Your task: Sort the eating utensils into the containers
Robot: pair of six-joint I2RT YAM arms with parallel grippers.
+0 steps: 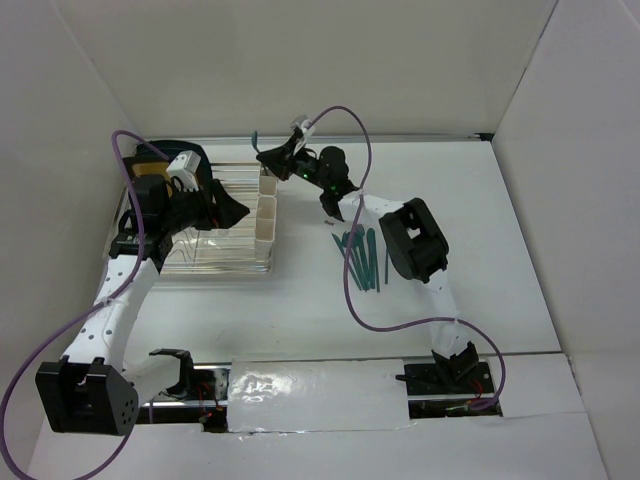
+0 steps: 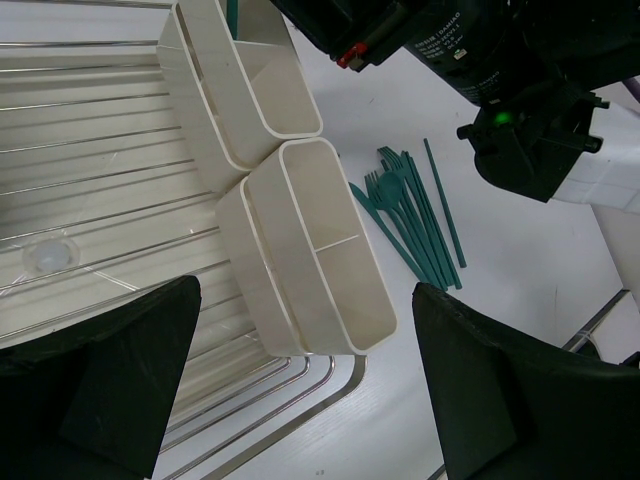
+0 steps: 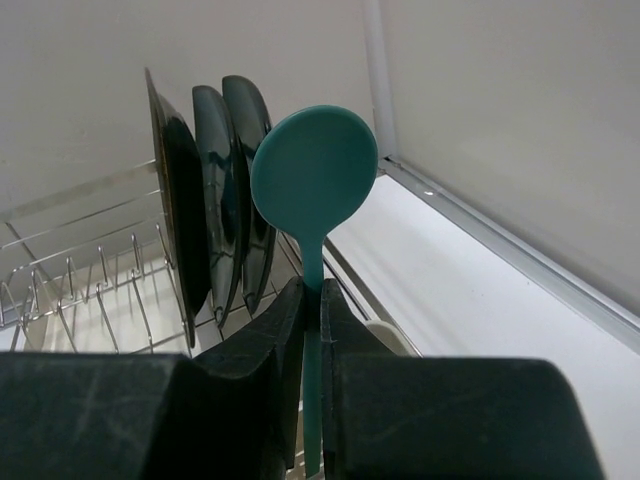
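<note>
Several teal utensils (image 1: 360, 258) lie in a pile on the table right of the cream-white containers (image 1: 266, 215); the pile also shows in the left wrist view (image 2: 410, 215). My right gripper (image 3: 312, 300) is shut on a teal spoon (image 3: 315, 170), bowl end up, held over the far end of the container row (image 1: 272, 158). A container rim (image 3: 390, 335) shows just below it. My left gripper (image 2: 305, 400) is open and empty, hovering over the wire rack, left of the containers. A teal handle (image 2: 232, 15) stands in the far container (image 2: 250, 80).
The clear wire dish rack (image 1: 205, 255) lies left of the containers. Dark plates (image 3: 215, 200) stand upright in its far end. My right arm (image 2: 500, 80) reaches over the table behind the utensil pile. White walls close in the table at the back and sides.
</note>
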